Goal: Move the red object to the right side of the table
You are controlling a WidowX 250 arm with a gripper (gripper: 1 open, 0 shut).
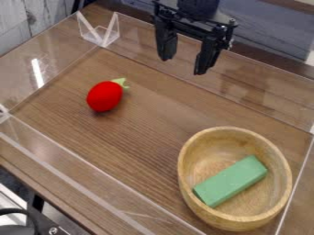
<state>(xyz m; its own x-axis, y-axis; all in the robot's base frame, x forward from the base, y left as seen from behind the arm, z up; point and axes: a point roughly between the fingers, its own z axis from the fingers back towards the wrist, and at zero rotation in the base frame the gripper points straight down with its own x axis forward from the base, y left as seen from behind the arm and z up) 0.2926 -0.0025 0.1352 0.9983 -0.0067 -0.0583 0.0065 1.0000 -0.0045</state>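
Overhead, the robot's black fingers [186, 50] are hanging spread wide and empty at about twelve o'clock over the bench [147, 128], pointing straight down and gripping nothing. The red object [106, 95], a strawberry-like toy with a small green tip, is lying on the bare wood at about ten o'clock from the bench's centre, well apart from the fingers and on the left half.

By the look of it the reach has not yet begun. To do it well, the fingers should be travelling toward eight o'clock from where they are hanging, centring over the rounded body rather than the leafy tip, then dropping so the toy is sitting between them before they close. Being round, it could be rolling away from a glancing touch.

At about five o'clock a light wooden bowl [196, 156] is holding a green rectangular block [229, 181], lying slantwise inside. The bowl is taking up much of the right side, so the open wood above it looks the safer drop spot.
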